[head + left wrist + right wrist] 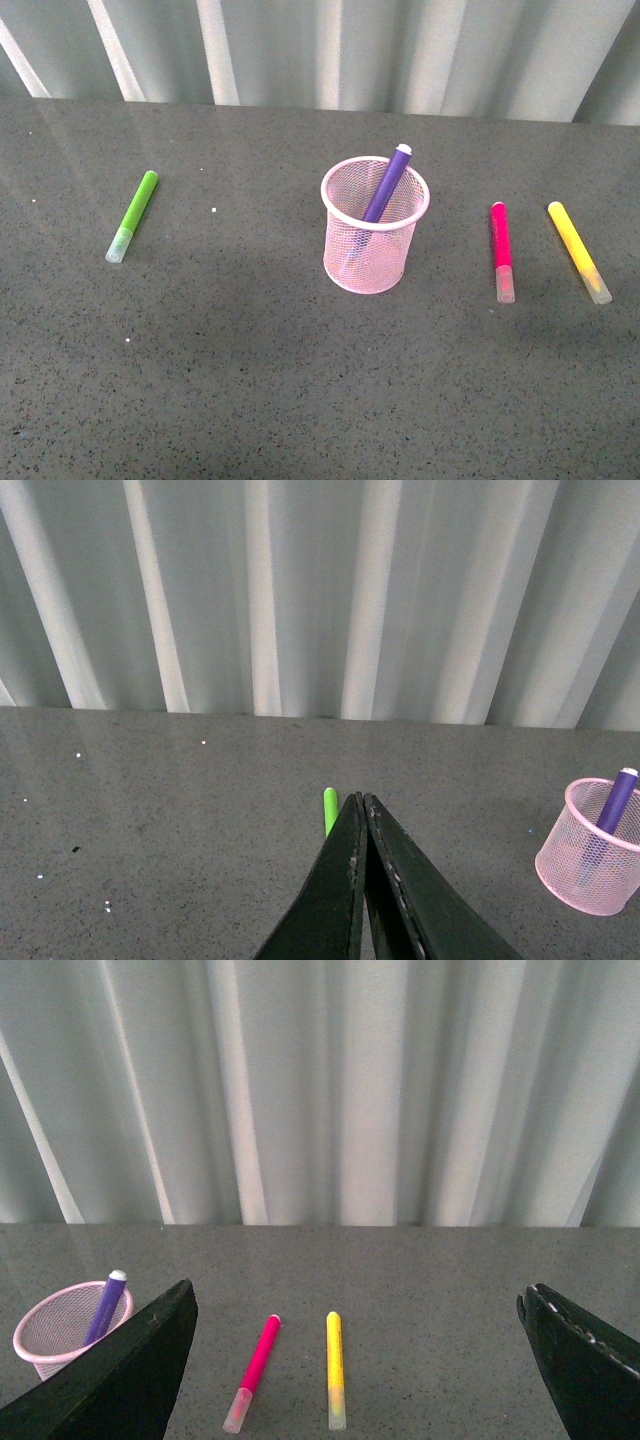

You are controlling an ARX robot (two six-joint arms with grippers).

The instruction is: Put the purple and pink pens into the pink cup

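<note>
- The pink cup (372, 250) was a pale pink wire-mesh pot with a solid rim, narrowing slightly toward its base. It stood upright on the grey speckled table (250, 380).
- The purple pen (385, 188) stood inside the cup, leaning on the far right of the rim, with its whitish end poking above it.
- The pink pen (501, 245) lay flat on the table well to the right of the cup, outside it, with its clear cap toward the robot.
- A yellow marker (575, 245) lay just beyond the pink pen, farther from the cup. A green marker (135, 212) lay well to the cup's left.
- The front view showed all four pens but neither arm.
- The left wrist view showed the left gripper (361, 800) with its jaws pressed together and nothing between them. Only the green marker's tip peeked out behind the fingers, and the cup with the purple pen sat off to one side. The pink pen was out of that picture.
- The right wrist view showed the right gripper (358, 1295) with its jaws spread wide and empty. The pink pen and the yellow marker lay in the gap ahead, beside the cup, with no green marker in that picture.
</note>
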